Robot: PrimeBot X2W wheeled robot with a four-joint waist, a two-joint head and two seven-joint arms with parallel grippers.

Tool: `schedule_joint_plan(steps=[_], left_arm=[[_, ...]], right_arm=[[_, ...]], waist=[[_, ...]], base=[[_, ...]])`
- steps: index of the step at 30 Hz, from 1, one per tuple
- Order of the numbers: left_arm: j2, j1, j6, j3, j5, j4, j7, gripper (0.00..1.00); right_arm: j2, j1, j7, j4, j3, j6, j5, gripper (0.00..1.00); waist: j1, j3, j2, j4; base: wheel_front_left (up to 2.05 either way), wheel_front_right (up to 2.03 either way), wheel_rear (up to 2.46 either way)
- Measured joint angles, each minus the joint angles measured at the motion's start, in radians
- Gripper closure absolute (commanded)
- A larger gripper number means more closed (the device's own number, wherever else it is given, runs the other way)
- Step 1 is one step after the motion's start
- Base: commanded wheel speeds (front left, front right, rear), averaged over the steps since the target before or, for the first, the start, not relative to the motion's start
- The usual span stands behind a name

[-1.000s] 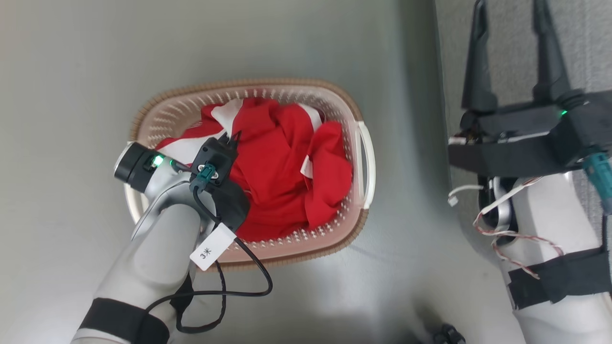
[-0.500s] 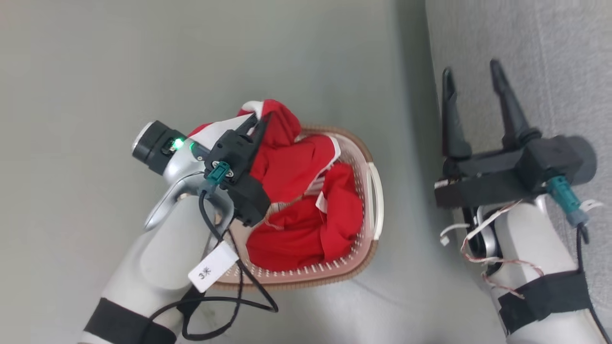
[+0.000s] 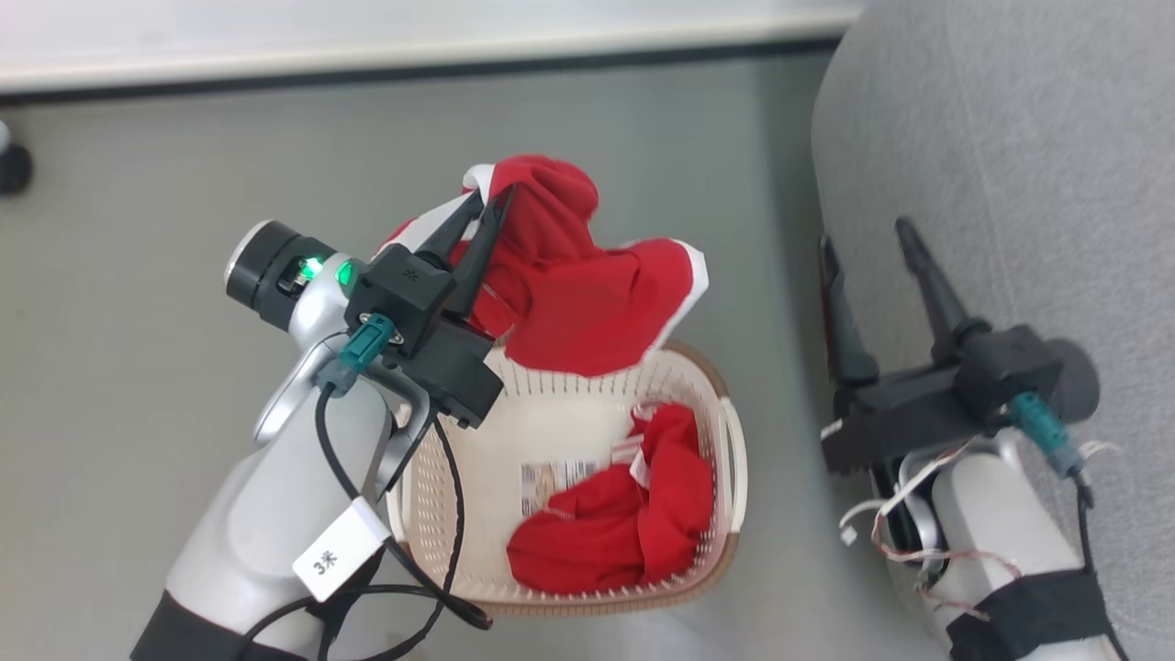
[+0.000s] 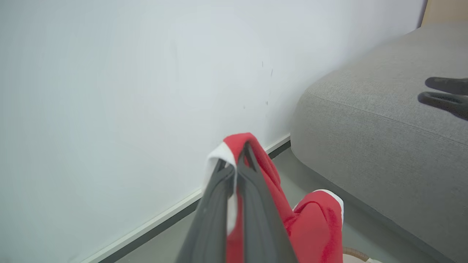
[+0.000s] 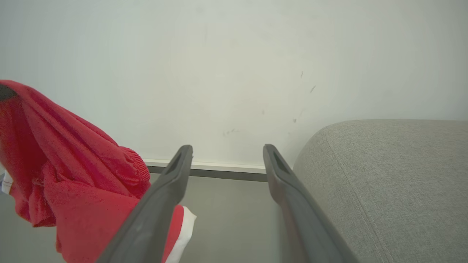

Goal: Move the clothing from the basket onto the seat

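Seat point(image 3: 1010, 138): big grey sofa, fills rt side of head view, rounded edge down to the floor point(image 3: 184, 367). Basket point(image 3: 608, 601) sits on the floor just left of the seat, not touching it. Hanging garment point(image 3: 587, 303), red w/ white trim, is held up over the basket's far rim by the left claw point(image 3: 493, 195). Its bunched top is pinched at the claw's tips, and the rest drapes down & to the rt of the fingers. Left claw clamped on it, fingers together w/ cloth btwn them. 2nd garment point(image 3: 624, 532), also red, lies crumpled in the basket's near-rt part, white tags showing, well below the left claw. Right claw point(image 3: 865, 234) is at the seat's edge, its 2 fingers spread apart w/ nothing btwn them, rt of the hanging garment & clear of it.
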Motion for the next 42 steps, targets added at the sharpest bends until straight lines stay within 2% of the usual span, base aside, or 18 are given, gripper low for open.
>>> schedule_joint_plan(steps=[9,13,23,34,42], left_arm=[[0.021,0.002,-0.007,-0.008,-0.033,-0.051,0.000,1.00],[0.021,-0.001,-0.007,-0.029,-0.061,-0.056,0.000,1.00],[0.006,-0.001,-0.007,-0.067,-0.117,-0.030,0.032,1.00],[-0.006,0.022,-0.007,-0.106,-0.139,-0.097,0.094,1.00],[-0.009,0.022,-0.007,-0.119,-0.167,-0.141,0.152,1.00]], right_arm=[[0.003,0.036,0.000,0.064,0.028,0.042,0.009,0.00],[0.003,0.036,0.000,0.094,0.045,0.072,0.009,0.00],[0.008,0.037,0.000,0.163,0.145,0.124,0.015,0.00],[0.014,0.112,0.000,0.163,0.274,0.141,0.052,0.00],[0.014,0.023,0.000,0.208,0.376,0.141,0.063,0.00]], waist=[[0.0000,-0.142,0.0000,0.011],[-0.0001,-0.199,0.0000,0.011],[0.0000,-0.339,0.0000,0.008],[-0.0001,-0.466,0.0000,0.004],[0.0001,-0.487,0.0001,0.012]], base=[[0.00,0.00,0.00],[0.00,0.00,0.00],[0.00,0.00,0.00],[0.00,0.00,0.00],[0.00,0.00,0.00]])
